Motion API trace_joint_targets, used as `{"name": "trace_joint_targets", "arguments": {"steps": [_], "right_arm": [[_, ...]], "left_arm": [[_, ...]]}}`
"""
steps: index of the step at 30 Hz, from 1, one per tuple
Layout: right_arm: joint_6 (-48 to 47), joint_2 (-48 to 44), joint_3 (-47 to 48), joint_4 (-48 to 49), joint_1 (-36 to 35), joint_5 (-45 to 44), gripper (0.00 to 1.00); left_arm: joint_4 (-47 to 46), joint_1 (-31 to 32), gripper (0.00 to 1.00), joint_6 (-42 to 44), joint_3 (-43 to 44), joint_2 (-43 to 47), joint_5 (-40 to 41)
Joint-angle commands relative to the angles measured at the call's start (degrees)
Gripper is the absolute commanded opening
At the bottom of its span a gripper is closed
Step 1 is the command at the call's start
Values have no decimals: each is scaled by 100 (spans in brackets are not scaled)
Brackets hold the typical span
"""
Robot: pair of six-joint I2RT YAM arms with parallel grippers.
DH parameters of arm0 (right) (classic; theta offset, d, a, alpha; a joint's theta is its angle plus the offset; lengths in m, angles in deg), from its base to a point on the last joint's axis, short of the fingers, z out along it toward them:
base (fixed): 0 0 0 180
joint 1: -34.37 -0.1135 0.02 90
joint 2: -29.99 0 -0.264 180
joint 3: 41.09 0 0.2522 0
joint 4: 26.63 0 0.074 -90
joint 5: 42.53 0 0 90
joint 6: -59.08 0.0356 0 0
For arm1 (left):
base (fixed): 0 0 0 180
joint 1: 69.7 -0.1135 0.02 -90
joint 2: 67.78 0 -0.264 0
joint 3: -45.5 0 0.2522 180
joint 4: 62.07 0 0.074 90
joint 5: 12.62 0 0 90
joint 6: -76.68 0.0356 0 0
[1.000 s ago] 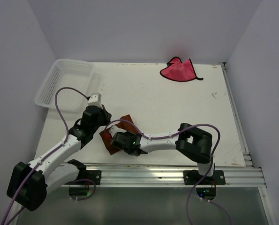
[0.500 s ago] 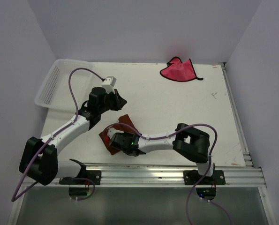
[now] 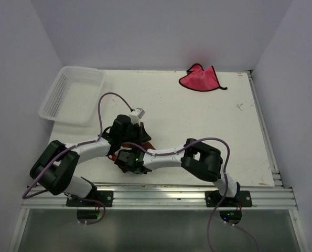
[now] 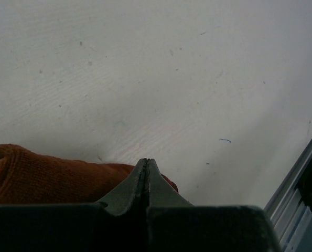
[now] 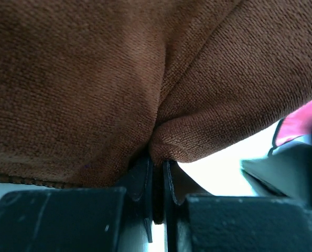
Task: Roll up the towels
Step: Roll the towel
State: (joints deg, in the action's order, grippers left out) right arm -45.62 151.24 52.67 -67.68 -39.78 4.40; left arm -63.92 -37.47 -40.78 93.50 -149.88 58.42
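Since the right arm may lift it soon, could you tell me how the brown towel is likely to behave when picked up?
The brown towel will probably flop: it creases and bulges where the right fingers pinch it. Its fuzzy weave likely resists slipping out of that pinch.

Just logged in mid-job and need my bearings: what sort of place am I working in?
Probably a lab test cell, not a home: plain pale walls box in a white table, with an aluminium rail along its near edge.
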Motion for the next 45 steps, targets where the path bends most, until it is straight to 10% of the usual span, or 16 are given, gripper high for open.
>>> {"name": "trace_joint_targets", "arguments": {"steps": [1, 7, 21, 45], "right_arm": [[37, 311, 129, -356, 50, 299, 0], [116, 276, 103, -400, 50, 299, 1], [959, -1788, -1232, 671, 50, 211, 50], [1795, -3913, -2858, 1727, 216, 1062, 58]], "left_arm": [[-416, -41, 0, -250, -102, -270, 393], [-784, -340, 0, -707, -198, -824, 604], [-1347, -489, 0, -848, -251, -1449, 718], [-1514, -454, 0, -998, -752, -640, 718]]}}
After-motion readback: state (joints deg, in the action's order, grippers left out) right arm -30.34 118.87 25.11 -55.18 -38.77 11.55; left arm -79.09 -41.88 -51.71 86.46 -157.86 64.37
